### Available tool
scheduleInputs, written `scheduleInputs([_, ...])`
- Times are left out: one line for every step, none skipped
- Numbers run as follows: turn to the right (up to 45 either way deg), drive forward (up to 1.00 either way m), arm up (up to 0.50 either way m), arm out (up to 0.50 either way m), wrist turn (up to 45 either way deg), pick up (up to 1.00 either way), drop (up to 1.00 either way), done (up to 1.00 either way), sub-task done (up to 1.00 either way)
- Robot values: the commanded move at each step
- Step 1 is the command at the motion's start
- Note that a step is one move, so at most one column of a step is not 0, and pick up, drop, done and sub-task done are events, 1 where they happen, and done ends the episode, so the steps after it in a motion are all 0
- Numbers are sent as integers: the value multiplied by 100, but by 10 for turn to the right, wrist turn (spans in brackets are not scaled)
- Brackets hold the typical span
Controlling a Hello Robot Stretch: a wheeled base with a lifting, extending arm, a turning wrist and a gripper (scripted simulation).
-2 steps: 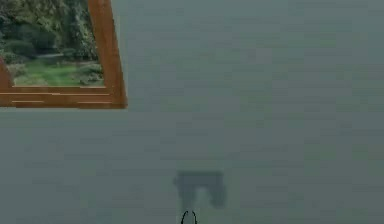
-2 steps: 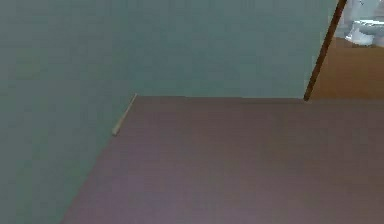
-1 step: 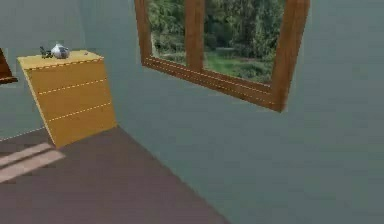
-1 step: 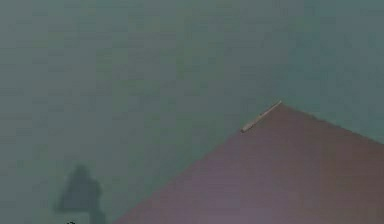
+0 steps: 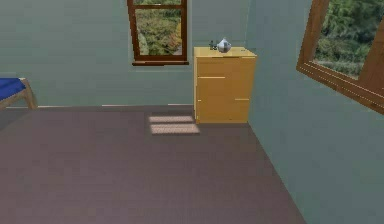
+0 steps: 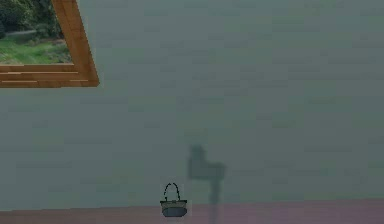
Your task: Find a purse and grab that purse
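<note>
A small grey-blue purse [image 6: 173, 203] with a dark looped handle stands on the floor against the grey-green wall, low in the arm side view, a little left of the middle. On top of the yellow dresser [image 5: 224, 86] in the forward view sits a small grey-blue object [image 5: 223, 45], too small to identify.
The yellow dresser stands in the far corner to the right of a wood-framed window [image 5: 159, 31]. Another wood-framed window [image 5: 345, 50] is on the wall at the forward view's right, and it appears again as a window [image 6: 45, 45] at the arm side view's upper left. A blue-topped piece of furniture [image 5: 12, 92] is at the far left. The purple-brown floor [image 5: 130, 170] lies open ahead.
</note>
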Motion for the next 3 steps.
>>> scheduleInputs([0, 0, 8, 0, 0, 0, 0, 0, 0])
scheduleInputs([0, 0, 0, 50, 0, 0, 0, 0, 0])
scheduleInputs([0, 0, 0, 0, 450, 0, 0, 0, 0])
